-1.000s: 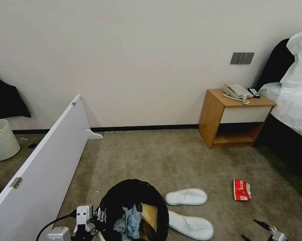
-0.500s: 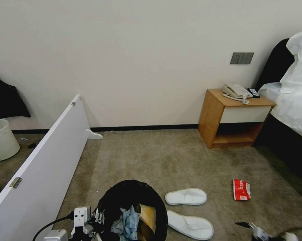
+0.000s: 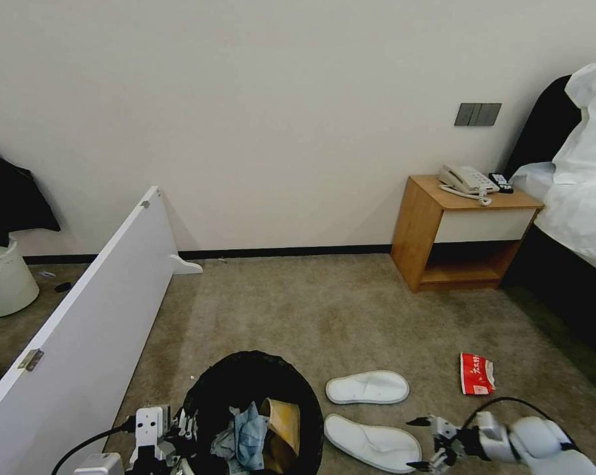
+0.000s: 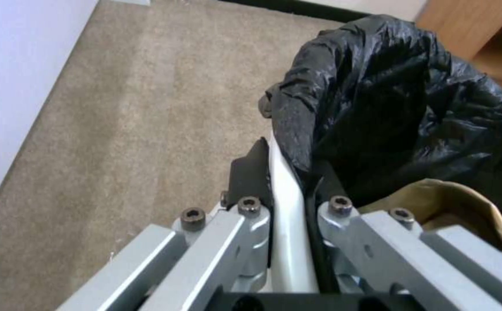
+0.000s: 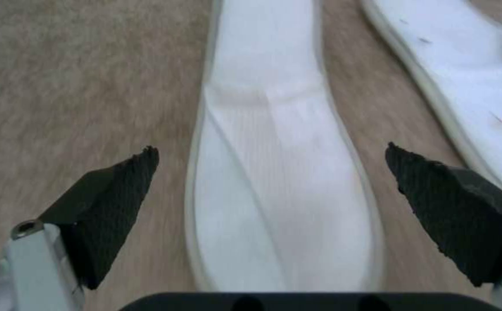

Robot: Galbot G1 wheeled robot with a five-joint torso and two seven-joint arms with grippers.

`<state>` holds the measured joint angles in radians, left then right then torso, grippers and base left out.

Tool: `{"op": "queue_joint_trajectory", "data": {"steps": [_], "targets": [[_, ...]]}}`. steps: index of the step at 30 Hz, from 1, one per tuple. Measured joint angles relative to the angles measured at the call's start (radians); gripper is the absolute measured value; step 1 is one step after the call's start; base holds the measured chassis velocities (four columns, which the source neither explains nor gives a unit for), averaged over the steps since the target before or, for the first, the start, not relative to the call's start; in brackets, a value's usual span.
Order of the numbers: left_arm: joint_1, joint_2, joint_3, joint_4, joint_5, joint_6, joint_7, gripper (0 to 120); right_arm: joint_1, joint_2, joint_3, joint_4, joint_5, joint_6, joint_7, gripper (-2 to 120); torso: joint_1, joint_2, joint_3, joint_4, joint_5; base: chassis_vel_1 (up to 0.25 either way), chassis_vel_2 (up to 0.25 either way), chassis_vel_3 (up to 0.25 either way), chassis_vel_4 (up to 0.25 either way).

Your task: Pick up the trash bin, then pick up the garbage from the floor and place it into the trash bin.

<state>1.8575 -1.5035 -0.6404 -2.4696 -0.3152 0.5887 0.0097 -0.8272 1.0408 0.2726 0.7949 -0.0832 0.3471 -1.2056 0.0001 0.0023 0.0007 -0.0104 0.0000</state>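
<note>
Step in hand, by my reading: right arm going for the near slipper [image 3: 375,443] while the left arm carries the bin [image 3: 245,422].

Left gripper [image 4: 288,190]: fingers closed tight on the bin's rim, one pad outside the white wall, the other inside against the black liner [image 4: 389,112]. In the head view the bin sits at the lower edge, left of the slippers, with a blue mask [image 3: 248,437] and a brown cardboard piece [image 3: 281,429] already inside.

Right gripper [image 3: 422,443]: low over the carpet [image 3: 324,316], just beside the toe-side end of the near slipper. Fingers wide open, holding nothing. In the right wrist view the near slipper [image 5: 279,181] runs lengthwise down the middle of the gap, one black pad [image 5: 118,203] on each side of it, both apart from its edges. Far slipper [image 5: 464,77] lies just beyond one pad, close but not between them.

How to do it well (judgement):
- Keep the slipper centred and descend straight, so both pads meet its edges together.
- The sole looks thin and flat; the pads likely need to reach carpet level to pinch across its width.
- Watch the pad nearest the far slipper; it could snag that one too.
- Hold the bin level and near, mouth up.

Red packet [image 3: 477,374] lies apart on the carpet, toward the nightstand [image 3: 463,231], not yet collected.
</note>
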Motion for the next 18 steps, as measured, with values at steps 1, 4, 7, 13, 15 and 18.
{"op": "queue_joint_trajectory", "data": {"steps": [1,4,7,13,15,18], "targets": [[0.004,-0.002,-0.001,-0.003,0.001,0.0,0.0,4,0.017,0.015,-0.016,-0.014,-0.015,-0.001,0.006,100,0.0,0.0,0.0,0.0001,0.0,0.0,0.0,0.0,0.0],[0.006,-0.002,-0.002,-0.005,0.002,0.0,0.0,4,0.031,0.027,-0.029,-0.024,-0.029,-0.003,0.01,100,0.0,0.0,0.0,-0.0001,0.0,0.0,0.0,0.0,0.0],[0.007,-0.005,-0.01,-0.011,0.002,0.0,0.0,4,0.052,0.044,-0.058,-0.035,-0.049,-0.011,0.018,100,0.0,0.0,0.0,-0.0004,-0.0002,0.0,0.0,0.0,0.0],[0.011,-0.011,-0.016,-0.026,0.002,0.001,-0.001,4,0.109,0.092,-0.088,-0.067,-0.204,-0.018,0.038,78,0.0,0.0,0.0,0.0,0.0,0.0,0.0,0.0,0.0],[0.012,-0.011,-0.019,-0.028,0.002,0.001,-0.001,4,0.117,0.096,-0.092,-0.071,-0.219,-0.021,0.041,71,0.0,0.0,0.0,-0.0001,-0.0001,0.0,0.0,0.0,0.0],[0.012,-0.011,-0.022,-0.03,0.001,0.001,-0.001,4,0.122,0.095,-0.099,-0.072,-0.23,-0.026,0.041,59,0.0,0.0,0.0,-0.0003,0.0,0.0,0.0,0.0,0.0]]}}
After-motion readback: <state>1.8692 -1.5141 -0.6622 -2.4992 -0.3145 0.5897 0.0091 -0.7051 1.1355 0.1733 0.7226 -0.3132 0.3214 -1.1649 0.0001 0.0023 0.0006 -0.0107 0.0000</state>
